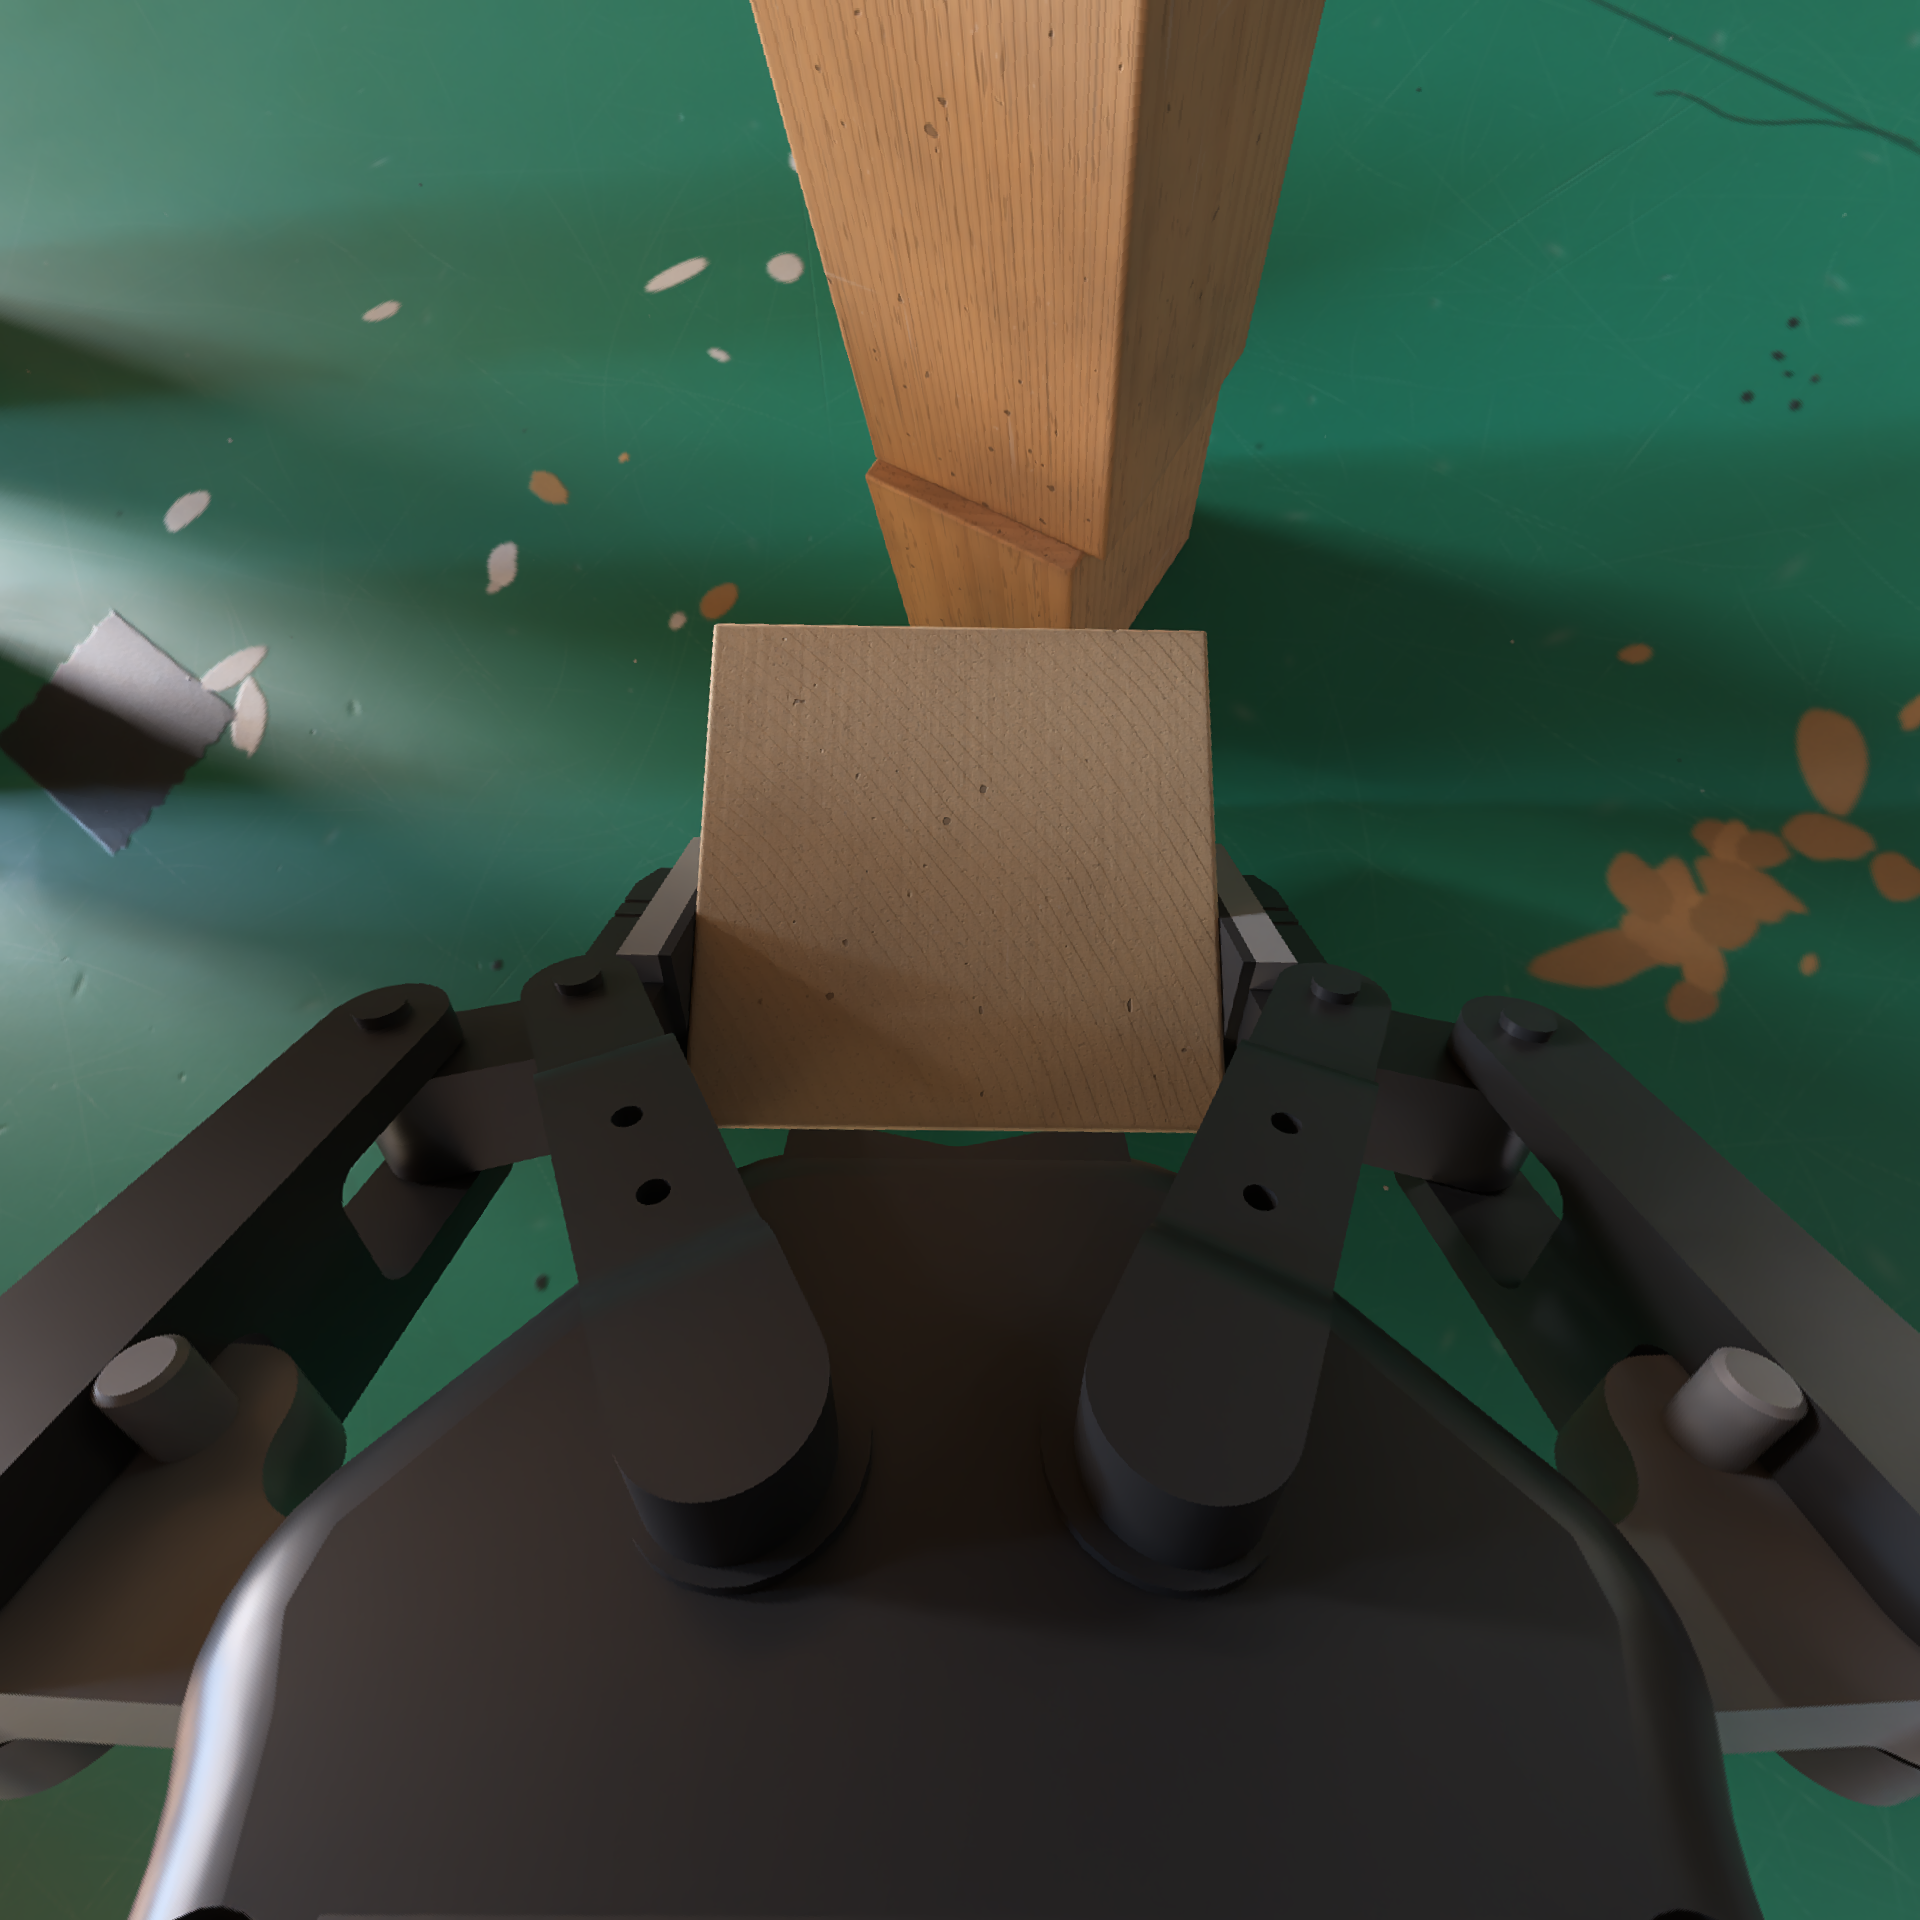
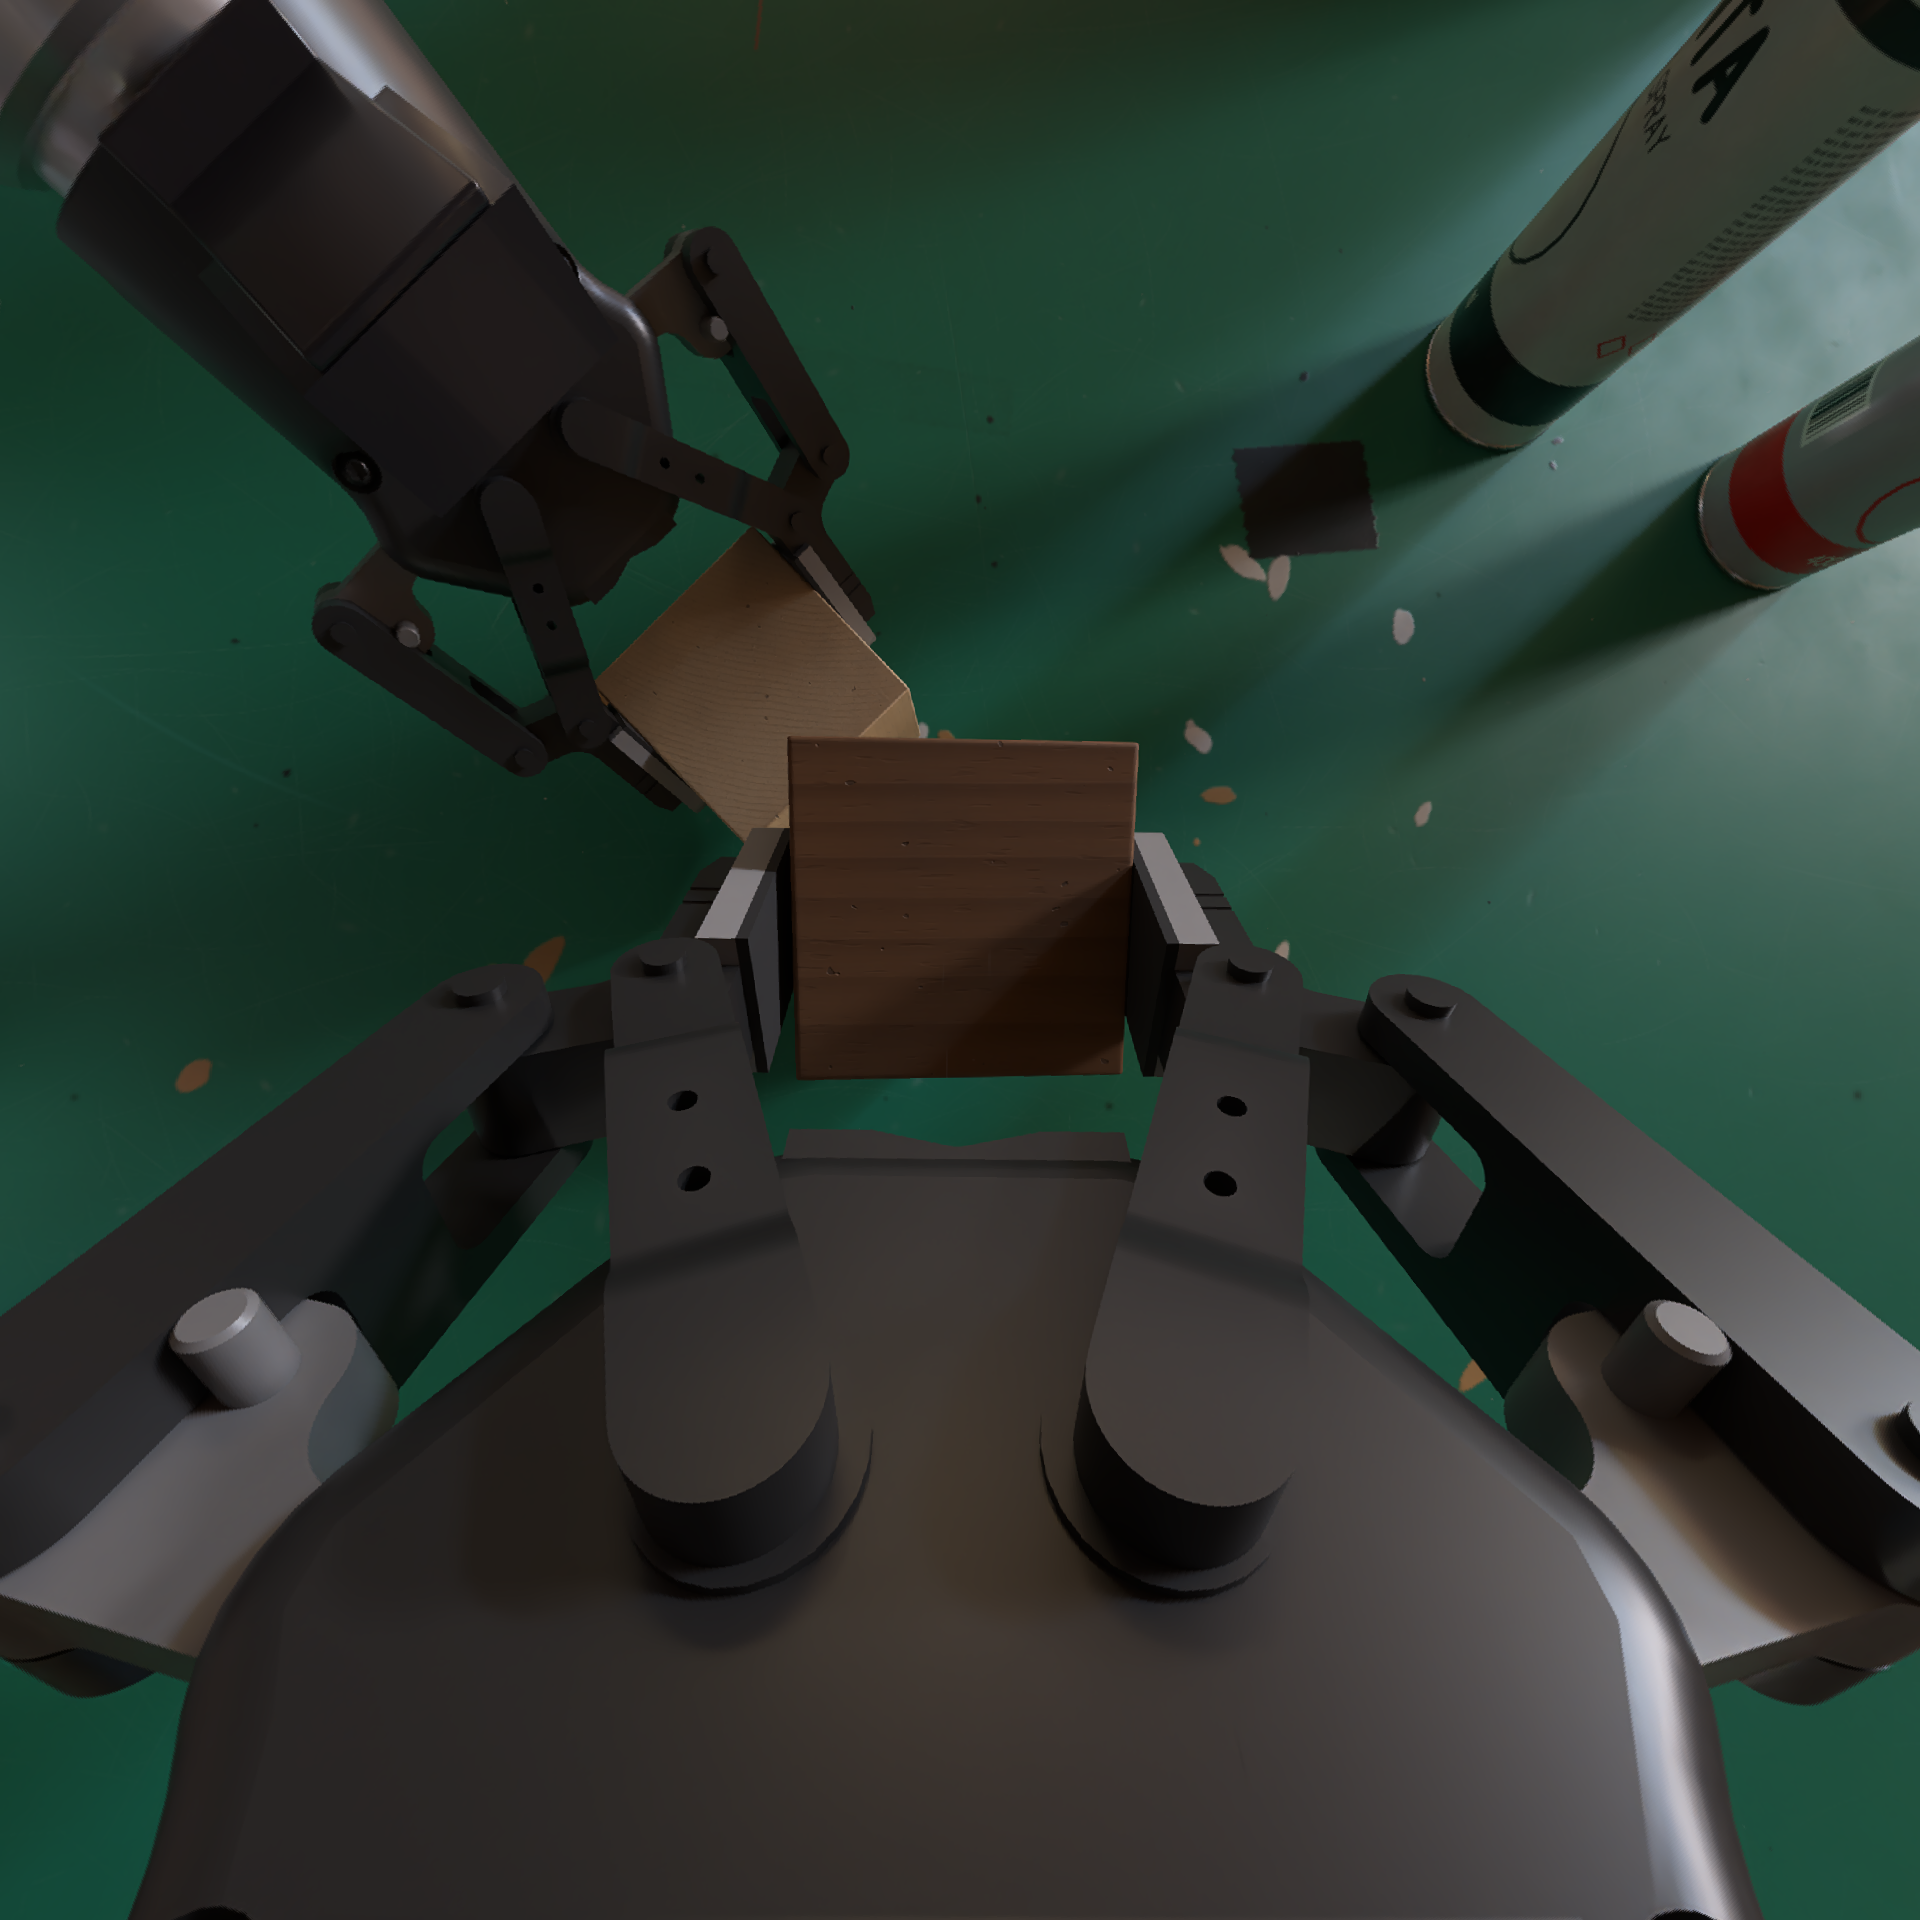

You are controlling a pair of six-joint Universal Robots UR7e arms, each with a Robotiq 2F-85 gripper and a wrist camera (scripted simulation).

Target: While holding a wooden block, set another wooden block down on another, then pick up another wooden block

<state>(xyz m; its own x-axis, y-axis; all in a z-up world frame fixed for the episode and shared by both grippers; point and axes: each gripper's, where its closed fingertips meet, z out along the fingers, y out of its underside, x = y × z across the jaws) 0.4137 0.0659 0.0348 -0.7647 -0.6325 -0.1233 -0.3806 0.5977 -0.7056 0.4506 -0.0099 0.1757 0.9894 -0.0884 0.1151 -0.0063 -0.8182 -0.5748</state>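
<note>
My left gripper (image 1: 956, 904) is shut on a pale wooden block (image 1: 956, 831), held above the green table. Just beyond it stand two orange-brown wooden blocks, the upper block (image 1: 1008, 260) resting slightly twisted on the lower block (image 1: 977, 571). My right gripper (image 2: 961, 883) is shut on a dark brown wooden block (image 2: 961, 914); what lies under it is hidden. In the right wrist view the left gripper (image 2: 738, 675) holds the pale block (image 2: 748, 675) right beside the brown one, at its far left corner.
Two spray cans stand at the far right in the right wrist view, a white and dark green can (image 2: 1621, 229) and a red-banded can (image 2: 1829, 488). A dark square patch (image 2: 1304, 499) lies flat on the paint-flecked green table (image 2: 1558, 935); it also shows in the left wrist view (image 1: 114, 727).
</note>
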